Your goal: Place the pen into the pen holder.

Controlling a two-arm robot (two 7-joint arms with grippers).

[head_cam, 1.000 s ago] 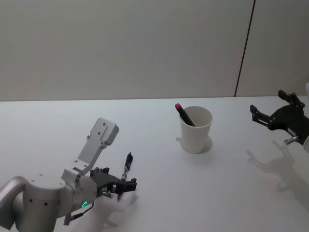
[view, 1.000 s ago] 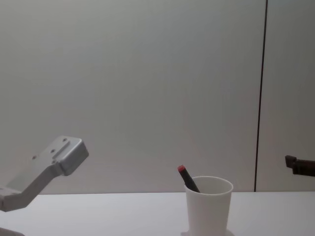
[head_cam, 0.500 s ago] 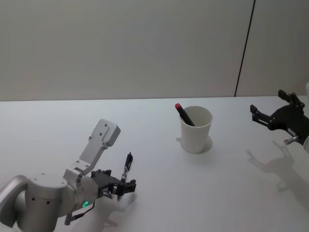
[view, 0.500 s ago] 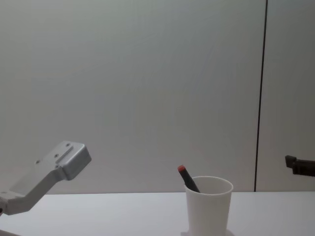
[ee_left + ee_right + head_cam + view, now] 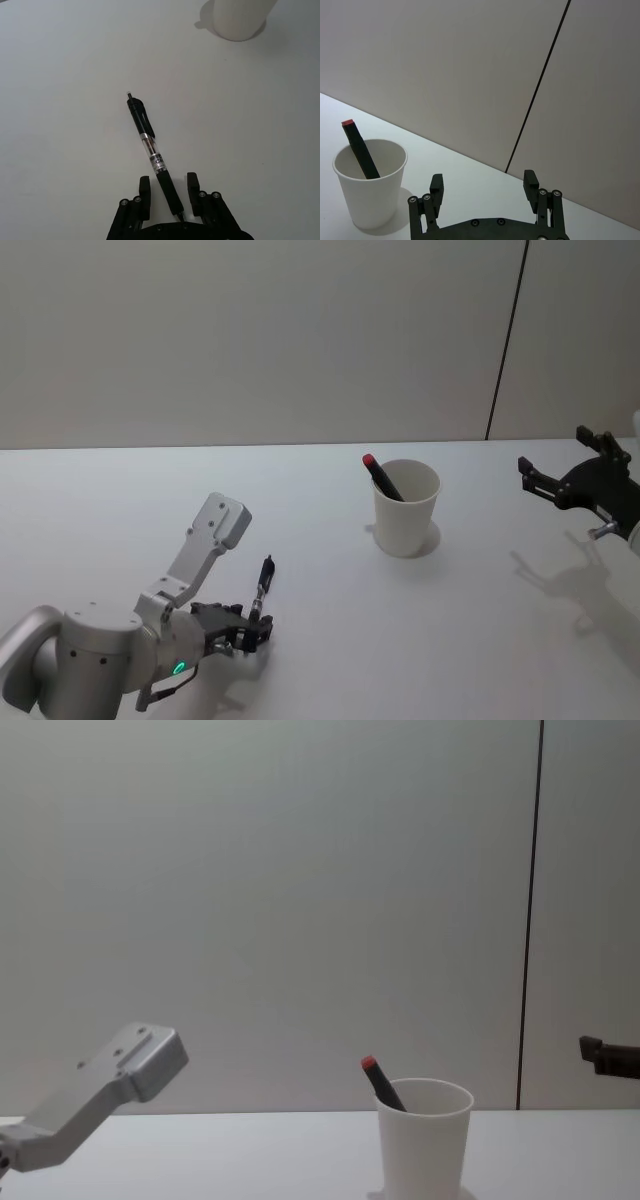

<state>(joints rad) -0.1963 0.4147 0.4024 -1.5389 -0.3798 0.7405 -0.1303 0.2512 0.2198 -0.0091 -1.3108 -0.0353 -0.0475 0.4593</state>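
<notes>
No writing can be read anywhere. A black click pen with a clear barrel (image 5: 264, 585) lies in the lower left of the head view. The left wrist view shows a white label band (image 5: 157, 161) round its barrel, its dark print too small to read.

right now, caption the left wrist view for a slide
Open left gripper straddles the grip end of the black pen on the table.

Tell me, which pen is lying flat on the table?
The black clicker pen, flat on the table between the fingers of the open left gripper. The other, red-topped pen stands leaning inside the white cup.
</notes>
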